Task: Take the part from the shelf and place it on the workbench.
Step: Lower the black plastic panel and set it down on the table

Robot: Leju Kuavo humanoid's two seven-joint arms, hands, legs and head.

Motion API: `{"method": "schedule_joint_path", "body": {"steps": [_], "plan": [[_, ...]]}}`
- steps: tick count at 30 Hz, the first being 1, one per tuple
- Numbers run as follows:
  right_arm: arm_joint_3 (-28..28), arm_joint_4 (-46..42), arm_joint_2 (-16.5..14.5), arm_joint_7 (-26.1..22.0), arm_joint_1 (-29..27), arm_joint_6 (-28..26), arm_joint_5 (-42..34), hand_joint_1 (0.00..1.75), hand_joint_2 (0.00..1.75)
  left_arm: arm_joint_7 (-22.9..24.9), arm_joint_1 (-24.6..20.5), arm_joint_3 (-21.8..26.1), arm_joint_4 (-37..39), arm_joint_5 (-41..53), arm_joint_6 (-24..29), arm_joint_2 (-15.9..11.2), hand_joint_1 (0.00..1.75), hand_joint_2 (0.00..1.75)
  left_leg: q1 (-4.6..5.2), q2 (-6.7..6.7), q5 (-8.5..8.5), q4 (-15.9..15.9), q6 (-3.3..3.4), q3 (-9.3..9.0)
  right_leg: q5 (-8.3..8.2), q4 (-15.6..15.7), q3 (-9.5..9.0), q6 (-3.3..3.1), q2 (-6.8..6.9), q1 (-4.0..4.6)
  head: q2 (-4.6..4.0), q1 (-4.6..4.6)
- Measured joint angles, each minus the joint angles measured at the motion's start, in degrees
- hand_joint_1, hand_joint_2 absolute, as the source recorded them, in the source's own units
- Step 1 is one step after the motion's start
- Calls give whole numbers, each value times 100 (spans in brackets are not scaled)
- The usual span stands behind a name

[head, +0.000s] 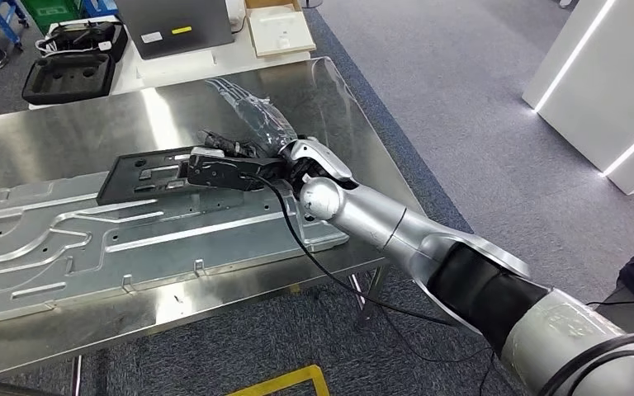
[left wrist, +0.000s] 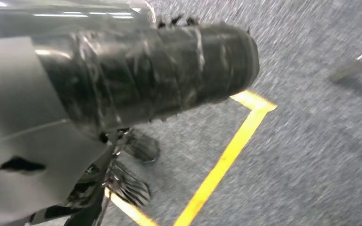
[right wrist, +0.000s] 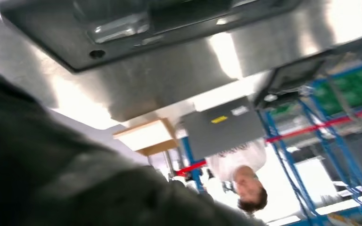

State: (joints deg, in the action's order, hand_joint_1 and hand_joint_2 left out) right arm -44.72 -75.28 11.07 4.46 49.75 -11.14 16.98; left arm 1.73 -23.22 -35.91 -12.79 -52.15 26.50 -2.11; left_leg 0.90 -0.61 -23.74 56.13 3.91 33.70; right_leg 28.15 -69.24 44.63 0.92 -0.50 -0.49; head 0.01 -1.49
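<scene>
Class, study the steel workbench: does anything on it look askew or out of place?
Yes. The black part lies crooked, half on the large stamped metal sheet and half on the workbench. The right hand is at its right end. The crumpled clear plastic behind is the wrapping on that hand.

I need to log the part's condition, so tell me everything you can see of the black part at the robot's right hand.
The black part is a flat, roughly rectangular panel, matte and plastic-looking, with raised ribs, cut-outs and a small round hole near one edge. It lies partly on the large stamped metal sheet. The right hand is at its right end; whether the fingers grip it cannot be told.
</scene>
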Motion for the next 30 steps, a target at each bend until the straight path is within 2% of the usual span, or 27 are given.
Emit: {"method": "schedule_joint_path", "body": {"steps": [1,2,3,4,5,6,7,8,10,11,12,13,15,16,17,18,19,20,21,22,23,24,26,27,28,30], "plan": [[52,-134,27,-13,-62,8,-33,0,0,4,8,0,0,1,0,14,0,0,-14,-4,65,10,-22,97,152,-337,32,36,4,-18,1,-7],[101,-257,51,-20,-126,14,-50,0,0,9,16,0,0,1,-1,26,0,0,-30,-8,126,27,-39,196,163,-544,0,73,8,-38,1,-8],[150,-367,75,-22,-180,19,-54,0,0,13,21,0,0,2,-1,35,0,0,-50,-13,185,57,-65,304,70,-579,-122,111,14,-60,1,-9],[196,-465,92,-25,-215,21,-57,0,0,17,24,0,0,2,0,42,0,0,-73,-18,237,103,-100,416,-53,-415,-343,151,23,-87,1,-10],[242,-557,105,-38,-233,22,-69,0,0,21,23,0,0,2,3,44,0,0,-89,-21,279,168,-141,525,-70,-88,-629,194,34,-117,1,-16],[287,-640,116,-60,-243,23,-94,0,0,25,19,0,0,2,7,41,0,0,-94,-21,312,242,-180,625,-13,287,-920,211,39,-125,1,-36],[332,-713,122,-100,-259,22,-139,0,0,27,15,0,0,2,11,39,0,0,-88,-16,343,302,-220,693,76,573,-1130,191,36,-129,2,-51],[367,-762,126,-156,-280,21,-210,0,0,31,12,0,0,-1,16,35,0,0,-76,-9,382,341,-253,734,170,745,-1240,148,28,-122,2,-61],[420,-818,132,-280,-358,19,-392,0,0,44,22,0,0,-10,23,34,0,0,-76,4,484,331,-313,764,125,778,-1213,7,20,-110,2,-64],[438,-835,135,-334,-394,20,-483,0,0,53,34,0,1,-16,28,36,0,0,-90,10,467,344,-341,793,70,783,-1169,-48,27,-113,1,-63],[454,-858,137,-376,-429,19,-552,0,0,64,49,0,1,-20,32,39,0,0,-105,14,335,430,-374,849,1,795,-1109,-101,35,-118,1,-61],[469,-884,138,-410,-453,18,-605,0,0,72,61,0,2,-22,37,43,0,0,-117,18,85,639,-407,931,-78,806,-1030,-143,38,-125,1,-56],[488,-937,137,-447,-486,17,-652,0,0,79,65,0,2,-22,38,48,0,0,-130,19,-544,1355,-456,1119,-237,811,-846,-179,27,-117,1,-44],[494,-956,137,-455,-507,16,-663,0,0,79,63,0,2,-22,39,49,0,0,-132,19,-741,1725,-464,1171,-314,811,-746,-182,21,-108,1,-43],[502,-972,137,-462,-539,13,-670,0,0,80,62,0,2,-22,39,52,0,0,-132,20,-794,1972,-456,1154,-389,811,-649,-183,18,-96,1,-43],[514,-993,137,-476,-579,1,-687,0,0,80,63,0,2,-22,42,55,0,0,-128,21,-732,2052,-435,1053,-460,810,-558,-183,16,-81,1,-43],[530,-1023,138,-500,-623,-26,-717,0,0,81,63,0,2,-22,46,58,0,0,-117,25,-601,1922,-394,841,-529,811,-475,-182,16,-65,1,-44],[552,-1068,140,-534,-669,-74,-752,0,0,81,58,0,1,-22,56,60,0,0,-96,31,-501,1616,-334,532,-596,811,-407,-180,17,-54,1,-44],[582,-1131,147,-575,-723,-147,-793,0,0,82,49,0,1,-25,70,59,0,0,-71,38,-512,1193,-265,176,-656,814,-356,-168,19,-42,1,-46],[620,-1211,160,-615,-792,-246,-834,0,0,83,37,-1,0,-27,87,59,0,0,-47,46,-577,788,-217,-129,-713,829,-331,-147,29,-39,1,-49],[667,-1304,186,-649,-880,-361,-869,0,0,83,27,-1,0,-32,106,59,0,0,-20,53,-662,487,-178,-324,-772,858,-332,-119,42,-45,1,-49],[717,-1404,216,-673,-995,-487,-903,0,0,83,21,-1,0,-40,126,61,0,0,-2,60,-711,311,-152,-409,-837,908,-345,-82,54,-52,1,-46],[835,-1621,305,-684,-1297,-755,-925,0,0,83,31,-1,1,-75,166,62,0,0,3,58,-566,163,-102,-397,-939,1025,-380,-8,61,-61,1,-40],[915,-1739,365,-673,-1475,-905,-901,0,0,82,43,-1,2,-107,183,64,0,0,-13,46,-462,92,-67,-382,-856,1009,-364,21,54,-56,1,-39],[1016,-1859,432,-655,-1661,-1061,-855,0,0,81,58,-2,2,-144,196,65,0,0,-32,33,-350,24,-34,-346,-654,883,-319,42,46,-50,1,-45],[1300,-2106,571,-602,-2071,-1428,-710,0,0,61,93,-2,2,-224,207,67,0,0,-44,17,-169,-22,8,-194,-27,271,-161,77,34,-50,1,-58]]}}
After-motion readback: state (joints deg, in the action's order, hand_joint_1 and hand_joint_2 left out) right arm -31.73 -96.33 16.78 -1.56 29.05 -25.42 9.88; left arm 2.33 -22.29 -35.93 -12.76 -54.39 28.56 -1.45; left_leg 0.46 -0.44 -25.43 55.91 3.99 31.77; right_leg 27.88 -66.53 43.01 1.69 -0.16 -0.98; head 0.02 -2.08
